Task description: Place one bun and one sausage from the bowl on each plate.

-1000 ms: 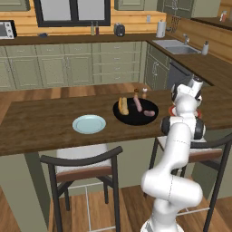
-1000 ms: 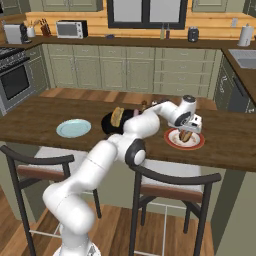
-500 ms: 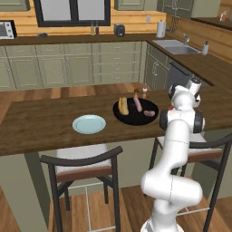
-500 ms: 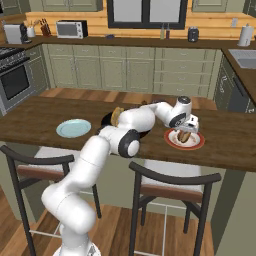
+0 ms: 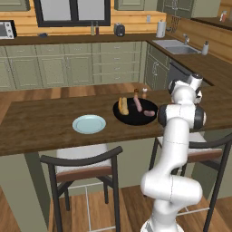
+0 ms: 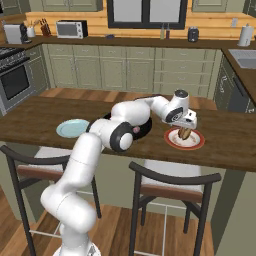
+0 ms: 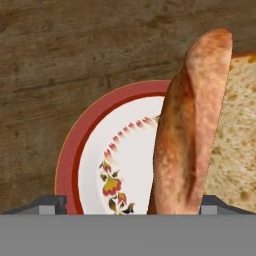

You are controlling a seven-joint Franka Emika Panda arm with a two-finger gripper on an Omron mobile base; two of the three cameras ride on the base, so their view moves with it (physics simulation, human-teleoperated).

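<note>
My gripper (image 7: 133, 206) hangs low over the white plate with the red rim (image 7: 70, 150), open, its fingertips (image 7: 50, 204) far apart. A reddish-brown sausage (image 7: 190, 130) lies close by the right fingertip, against a bun (image 7: 240, 140) on that plate. From the right base the gripper (image 6: 185, 129) sits just above the same plate (image 6: 196, 144). The black bowl (image 5: 129, 118) holds a bun (image 5: 122, 105) and two sausages (image 5: 137, 104). The pale blue plate (image 5: 89, 123) lies bare to its left.
Everything rests on a dark wooden island counter (image 5: 41, 127). Two small shakers (image 5: 139, 93) stand behind the bowl. Two stools (image 6: 172, 182) sit at the counter's near edge. My own arm (image 5: 179, 118) hides the red-rimmed plate from the left base.
The hand has stayed over the red-rimmed plate, rising slightly. The arm's elbow has swung a little to the left.
</note>
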